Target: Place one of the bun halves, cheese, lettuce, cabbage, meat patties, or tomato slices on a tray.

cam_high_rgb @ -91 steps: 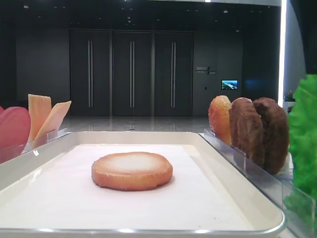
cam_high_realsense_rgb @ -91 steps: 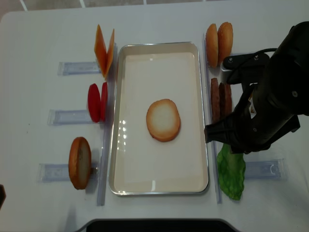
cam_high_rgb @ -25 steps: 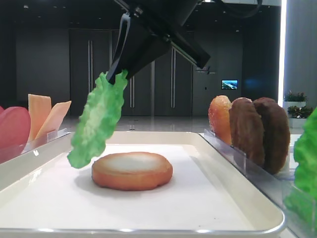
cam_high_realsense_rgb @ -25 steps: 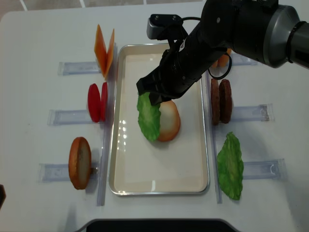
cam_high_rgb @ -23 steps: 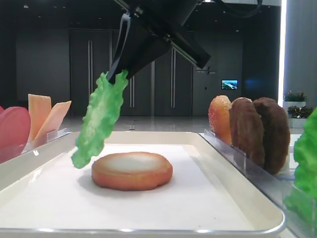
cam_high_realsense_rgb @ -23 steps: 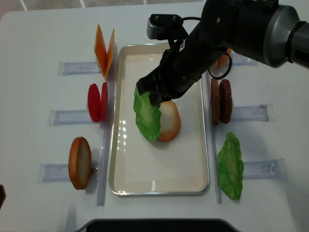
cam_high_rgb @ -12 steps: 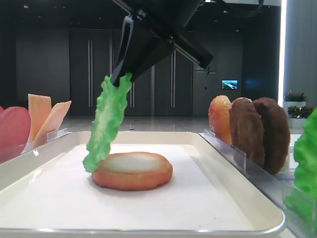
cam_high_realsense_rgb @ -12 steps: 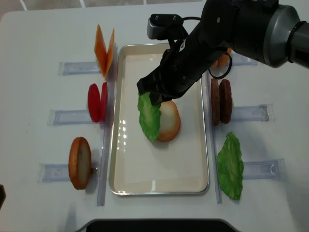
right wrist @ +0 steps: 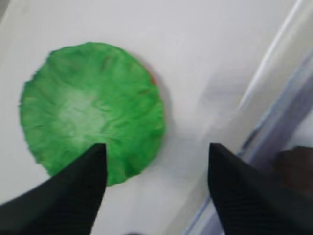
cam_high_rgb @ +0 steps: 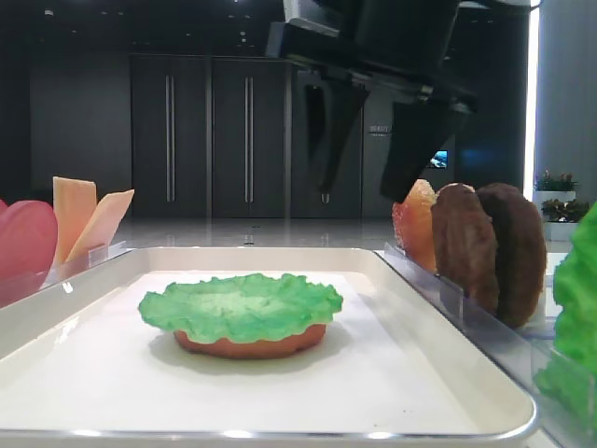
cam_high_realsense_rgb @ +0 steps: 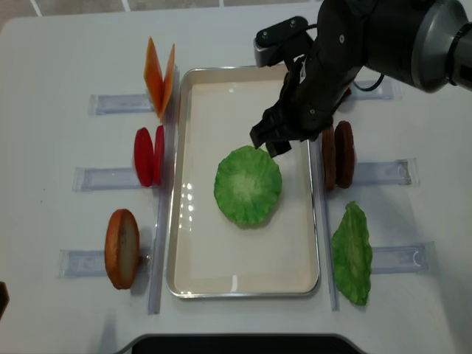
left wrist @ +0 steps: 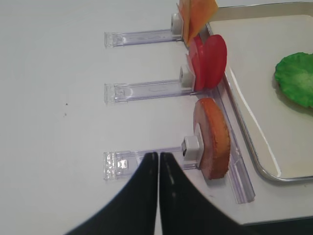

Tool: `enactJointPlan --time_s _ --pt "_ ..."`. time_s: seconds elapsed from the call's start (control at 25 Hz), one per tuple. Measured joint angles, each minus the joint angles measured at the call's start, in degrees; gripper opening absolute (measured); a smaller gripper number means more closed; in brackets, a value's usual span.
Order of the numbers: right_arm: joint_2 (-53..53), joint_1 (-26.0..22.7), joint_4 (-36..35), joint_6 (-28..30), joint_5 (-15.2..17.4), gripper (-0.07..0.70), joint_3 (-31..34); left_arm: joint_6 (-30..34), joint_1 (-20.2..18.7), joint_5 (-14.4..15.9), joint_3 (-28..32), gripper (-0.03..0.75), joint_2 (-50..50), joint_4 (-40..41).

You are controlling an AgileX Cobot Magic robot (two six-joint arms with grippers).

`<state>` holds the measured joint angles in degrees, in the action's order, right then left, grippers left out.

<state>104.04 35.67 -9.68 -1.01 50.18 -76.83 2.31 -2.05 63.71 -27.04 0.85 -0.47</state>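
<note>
One white table (cam_high_realsense_rgb: pixel 66 51), dark hall behind, right fingers (right wrist: pixel 93 181) spread empty, left fingers (left wrist: pixel 157 169) closed empty.

Tray (cam_high_realsense_rgb: pixel 177 221) glossy w/ matt paper liner — lettuce (cam_high_realsense_rgb: pixel 248 186) ruffled.

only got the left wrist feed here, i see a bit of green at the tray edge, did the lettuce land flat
Observer: Yes. The lettuce lies flat and spread out in the middle of the tray.
Operator: is it on the bun or beside it
Observer: On it. The low front view shows the bun half peeking out under the leaf's edge.
Operator: right arm let go?
Observer: Yes. The right gripper has its jaws apart above the leaf's edge, nothing between them.
Operator: any lettuce left in the racks
Observer: One more leaf lies right of the tray, below the meat patties.
</note>
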Motion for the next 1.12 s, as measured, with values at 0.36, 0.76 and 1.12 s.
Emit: enactJointPlan --time_s 0.36,0.76,1.12 --pt "-4.1 -3.02 14.21 -9.45 16.56 0.496 -16.7 0.0 0.0 0.0 0.0 -0.001 0.0 0.0" --pt "-4.2 -39.32 11.44 -2.39 19.13 0.489 -17.44 0.0 0.0 0.0 0.0 -0.001 0.0 0.0" --pt "-32.7 -41.94 8.82 -0.7 18.7 0.461 17.43 0.0 0.0 0.0 0.0 -0.001 0.0 0.0"
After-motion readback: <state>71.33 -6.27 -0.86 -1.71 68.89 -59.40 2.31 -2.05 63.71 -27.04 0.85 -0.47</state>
